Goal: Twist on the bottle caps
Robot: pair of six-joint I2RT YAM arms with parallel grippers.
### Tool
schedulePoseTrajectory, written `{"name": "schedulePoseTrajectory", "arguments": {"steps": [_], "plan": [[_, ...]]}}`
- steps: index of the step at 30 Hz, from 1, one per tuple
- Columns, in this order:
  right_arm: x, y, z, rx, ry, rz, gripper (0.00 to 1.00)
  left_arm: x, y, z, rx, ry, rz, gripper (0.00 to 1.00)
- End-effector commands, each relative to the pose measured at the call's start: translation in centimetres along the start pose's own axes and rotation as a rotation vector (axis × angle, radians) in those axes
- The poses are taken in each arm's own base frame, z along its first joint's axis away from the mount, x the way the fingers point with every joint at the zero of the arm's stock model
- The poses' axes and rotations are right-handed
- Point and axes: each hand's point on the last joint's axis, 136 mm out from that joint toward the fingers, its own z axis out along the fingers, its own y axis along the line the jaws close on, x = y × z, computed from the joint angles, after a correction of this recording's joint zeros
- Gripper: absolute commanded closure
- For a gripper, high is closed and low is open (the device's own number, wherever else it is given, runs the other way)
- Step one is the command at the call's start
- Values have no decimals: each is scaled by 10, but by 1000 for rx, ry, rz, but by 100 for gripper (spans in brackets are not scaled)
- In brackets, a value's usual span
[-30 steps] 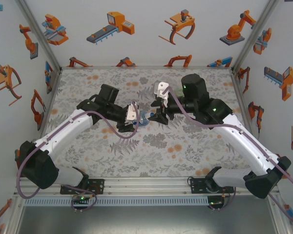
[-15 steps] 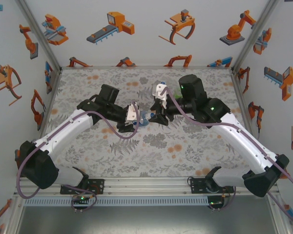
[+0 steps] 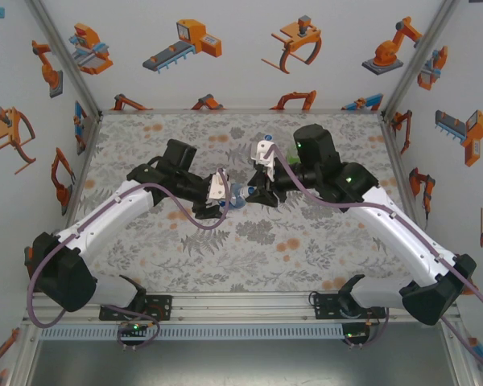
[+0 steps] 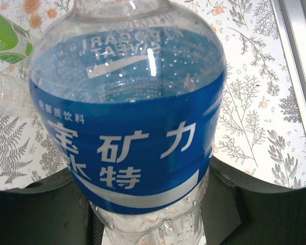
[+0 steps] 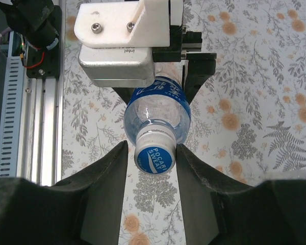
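Top view: I see the left gripper [image 3: 224,195] and right gripper [image 3: 251,193] meeting over the table [image 3: 145,265], with the bottle [image 3: 237,195] held tilted between them.
Left wrist: my left gripper is clamped on the blue-labelled body, which looks clear, dimpled and thin-walled.
Right wrist: the right fingers [image 5: 109,173] flank the blue cap [image 5: 154,152] on the neck. They are slightly apart and not pinching.
Risk: an off-centre squeeze could cross-thread the cap or twist the bottle in my left grip.

Clear, glossy plastic bottle [image 5: 158,115] with a shiny blue film label [image 4: 127,153]; smooth white plastic cap [image 5: 154,153]; matt flower-printed bench [image 5: 255,76] covering.
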Motion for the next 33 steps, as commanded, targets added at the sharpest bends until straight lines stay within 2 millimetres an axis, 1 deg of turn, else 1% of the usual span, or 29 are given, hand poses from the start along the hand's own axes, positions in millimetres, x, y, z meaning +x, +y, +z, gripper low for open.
{"name": "schedulePoseTrajectory", "arguments": {"steps": [1,6,12,15,17,18,21,25,27,29,31,33], "plan": [[-4,4,-6,2,-16,-9,57,-16,-4,-7,12,-46,41,100],[-3,3,-6,12,-10,-7,58,-17,-5,-7,13,-46,39,100],[-6,3,-7,11,-23,24,72,-18,-4,-8,9,-47,41,100],[-6,-2,-5,35,-31,119,80,-18,-4,-7,10,-47,42,100],[-5,-10,-3,74,-47,241,87,-18,-3,-7,9,-45,34,100],[-4,-19,-2,113,-58,330,90,-17,-3,-7,8,-41,31,100],[9,-42,0,237,-58,636,100,-16,-1,-6,1,-31,28,100],[39,-60,-3,399,-25,1061,100,-14,2,-5,-6,-21,18,100],[54,-63,0,444,-35,1285,100,-14,2,-5,-5,-23,12,100],[63,-62,7,442,-47,1442,100,-13,2,-4,-5,-21,12,100],[62,-62,15,408,-59,1500,100,-12,2,-4,-5,-17,9,100],[59,-66,14,419,-72,1506,100,-12,3,-4,-8,-16,11,100]]}}
